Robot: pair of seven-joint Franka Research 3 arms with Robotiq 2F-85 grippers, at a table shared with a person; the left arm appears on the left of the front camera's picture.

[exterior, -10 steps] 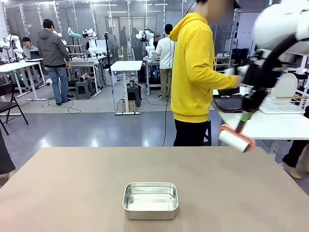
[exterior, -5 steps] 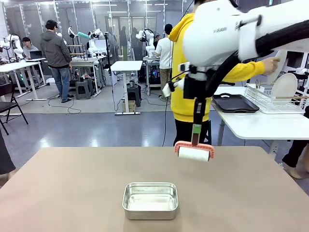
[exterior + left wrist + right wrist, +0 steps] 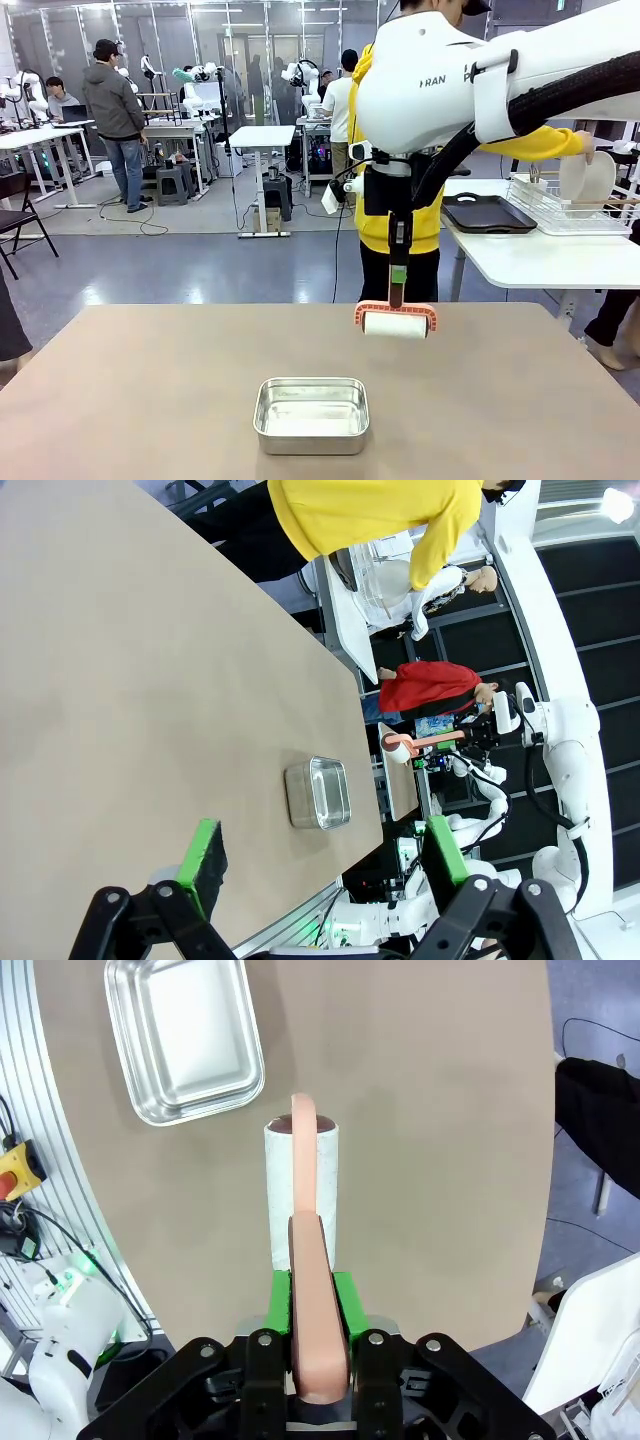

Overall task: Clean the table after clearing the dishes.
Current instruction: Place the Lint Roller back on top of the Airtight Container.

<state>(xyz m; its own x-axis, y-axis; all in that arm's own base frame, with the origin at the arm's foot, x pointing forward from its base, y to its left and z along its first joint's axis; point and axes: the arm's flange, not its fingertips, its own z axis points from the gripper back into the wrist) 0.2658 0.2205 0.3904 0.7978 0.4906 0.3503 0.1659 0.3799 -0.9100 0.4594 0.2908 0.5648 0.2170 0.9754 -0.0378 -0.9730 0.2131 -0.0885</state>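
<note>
The tan-brown table (image 3: 130,400) spans the foreground. My right gripper (image 3: 398,258) hangs over its far middle, shut on the pink handle of a lint roller (image 3: 395,322). The roller's white drum points down, just above the tabletop. In the right wrist view the roller (image 3: 303,1195) runs out from between the green pads (image 3: 345,1303) toward the steel pan. My left gripper (image 3: 325,855) is open and holds nothing, high above the table. A person in yellow holds a white plate (image 3: 585,178) at a dish rack on the white side table, beside a black tray (image 3: 488,213).
A small steel rectangular pan (image 3: 312,413) sits on the table's near middle, in front of the roller, and shows too as the pan (image 3: 185,1035) and the pan (image 3: 318,792). The person (image 3: 400,130) stands beyond the far edge. Bare tabletop lies left and right of the pan.
My right arm swung from the far right to the middle, carrying the roller, which now hangs upright behind the pan. The person reached toward the dish rack with the plate.
</note>
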